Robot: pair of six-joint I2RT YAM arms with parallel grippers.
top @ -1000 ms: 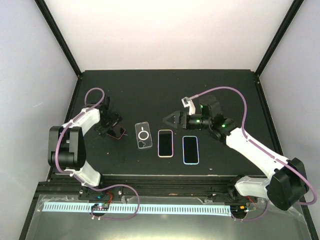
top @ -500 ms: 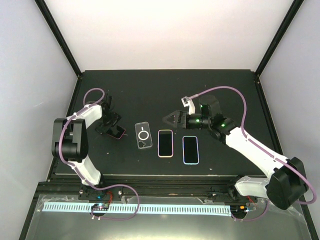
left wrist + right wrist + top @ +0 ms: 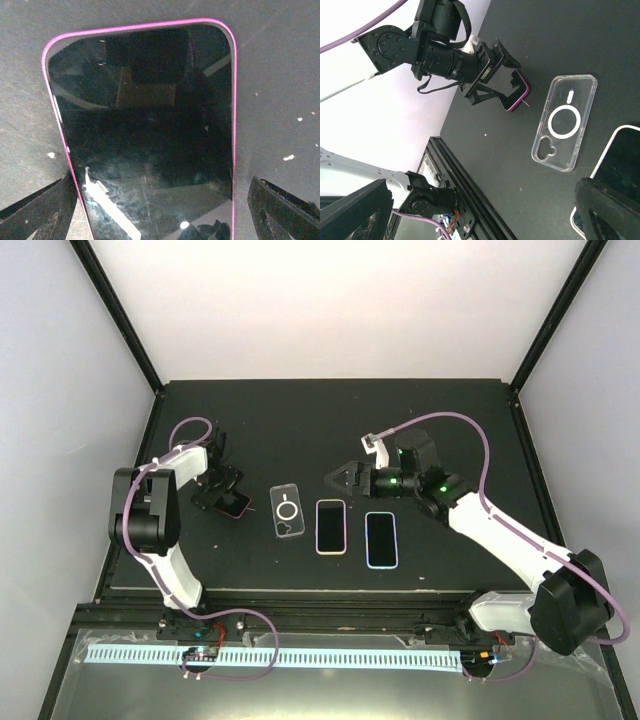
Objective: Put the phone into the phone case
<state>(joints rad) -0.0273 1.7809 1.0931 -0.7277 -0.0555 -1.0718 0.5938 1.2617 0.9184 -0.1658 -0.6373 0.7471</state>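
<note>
Now that the left arm has tucked in closer, you will find the left gripper point(image 3: 220, 494) over the pink phone point(image 3: 145, 140), just left of the case point(image 3: 287, 512), jaws spread either side, not gripping. Expect pickup next. The right gripper point(image 3: 338, 478), right of the case, hangs spread and holds nothing. The case is unfilled.

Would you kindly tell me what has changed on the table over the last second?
The left arm swung its elbow inward and more upright; the left gripper barely shifted and stays open astride the magenta phone. The right gripper stayed in place, still open. Nothing was gripped or released. The case, pink phone and blue phone stayed put.
</note>
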